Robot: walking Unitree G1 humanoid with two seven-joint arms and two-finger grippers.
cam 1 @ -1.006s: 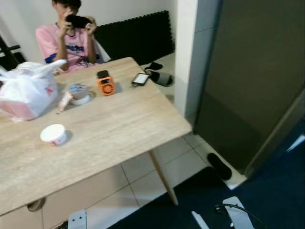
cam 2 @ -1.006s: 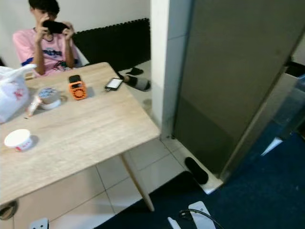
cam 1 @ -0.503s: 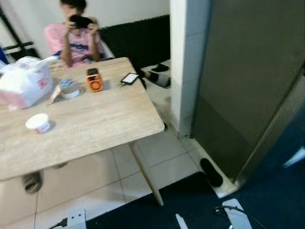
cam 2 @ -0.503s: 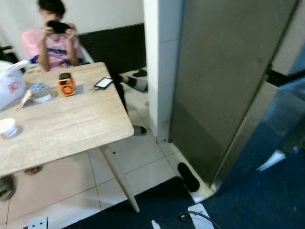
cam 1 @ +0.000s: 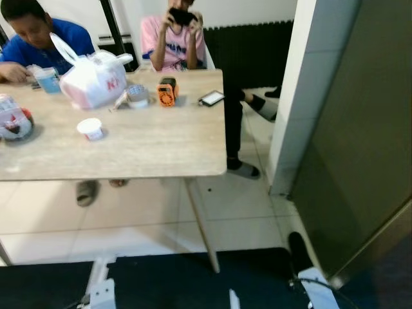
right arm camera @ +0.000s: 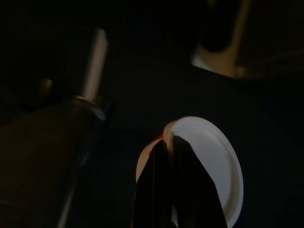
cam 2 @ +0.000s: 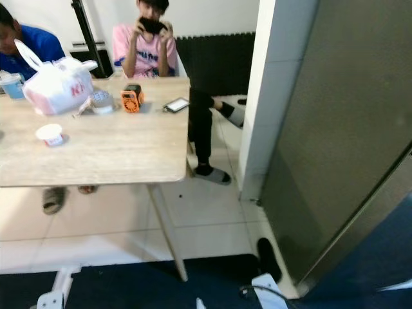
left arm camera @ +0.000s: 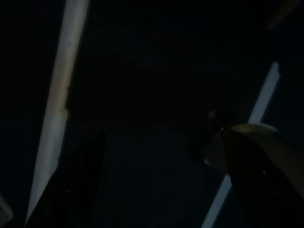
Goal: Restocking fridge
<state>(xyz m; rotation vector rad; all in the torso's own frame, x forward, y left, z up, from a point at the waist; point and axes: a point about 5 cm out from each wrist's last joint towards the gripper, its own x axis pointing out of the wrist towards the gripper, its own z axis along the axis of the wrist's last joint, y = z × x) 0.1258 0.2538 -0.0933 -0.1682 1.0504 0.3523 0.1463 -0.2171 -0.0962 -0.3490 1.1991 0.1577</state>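
Observation:
My right gripper (right arm camera: 170, 159) hangs low in the dark, shut on the rim of a white cup (right arm camera: 216, 178) with a red label. A matching small white cup (cam 1: 91, 128) stands on the wooden table (cam 1: 161, 154). The tall grey fridge (cam 1: 360, 148), its door closed, fills the right side beside a white tiled pillar (cam 1: 293, 96). My left arm (cam 1: 102, 293) hangs idle at the lower edge; its wrist view is nearly black.
The table also carries a white plastic bag (cam 1: 96, 80), a lidded tub (cam 1: 136, 96), an orange gadget (cam 1: 166, 93), a phone (cam 1: 211, 98) and a bowl (cam 1: 13, 122). Two people sit behind it, one in pink (cam 1: 174, 45) and one in blue (cam 1: 38, 48). A black slipper (cam 1: 297, 248) lies by the fridge.
The camera has swung left: the table now lies square-on and wider, and a person in blue has come into view. The fridge sits further right. Nothing on the table moved.

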